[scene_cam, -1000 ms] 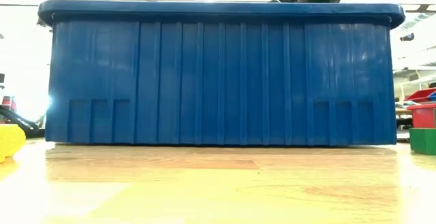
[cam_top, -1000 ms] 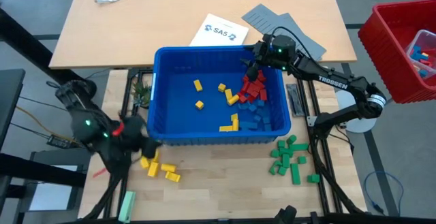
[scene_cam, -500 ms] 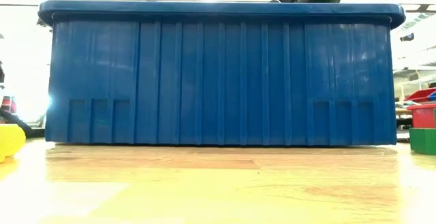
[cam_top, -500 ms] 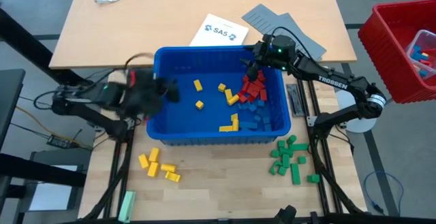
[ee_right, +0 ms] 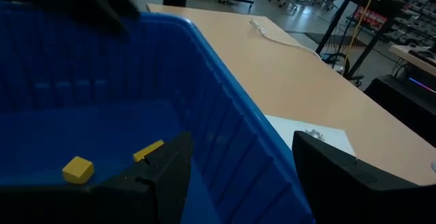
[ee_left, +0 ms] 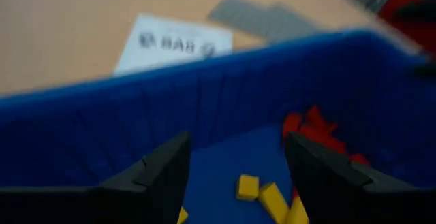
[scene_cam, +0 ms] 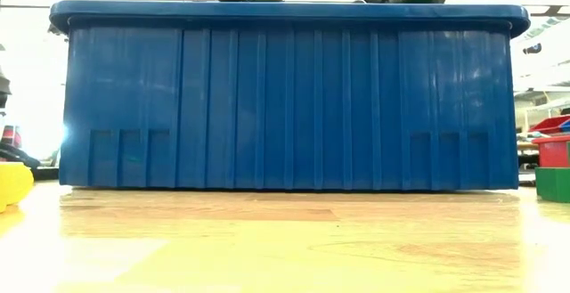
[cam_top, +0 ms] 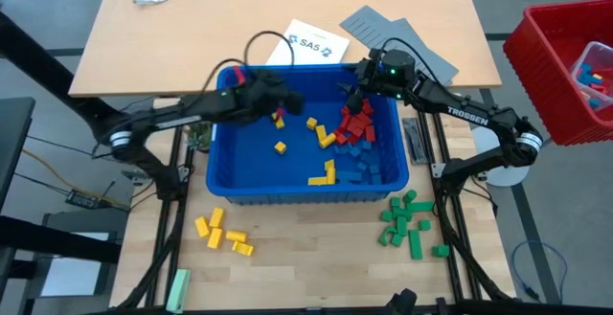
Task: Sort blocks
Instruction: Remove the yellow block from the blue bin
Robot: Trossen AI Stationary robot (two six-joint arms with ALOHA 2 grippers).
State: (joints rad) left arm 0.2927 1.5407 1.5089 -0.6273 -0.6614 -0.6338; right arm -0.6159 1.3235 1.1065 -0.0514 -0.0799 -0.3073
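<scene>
Blue bin (cam_top: pixel 222 186) holds red, blue, yellow blocks (cam_top: pixel 356 133); green ones outside.

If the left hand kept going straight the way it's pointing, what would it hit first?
Probably the yellow blocks on the blue bin's floor, between its open fingers; beyond them, the bin's far wall. Depth is unclear.

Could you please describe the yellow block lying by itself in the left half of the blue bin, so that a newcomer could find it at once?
Start at the big blue bin in the middle of the table. In its left half a small yellow block lies flat on the bare floor. Unlike the yellow blocks by the red and blue heap, it touches nothing and sits nearer the front wall than the yellow block under the left gripper.
</scene>
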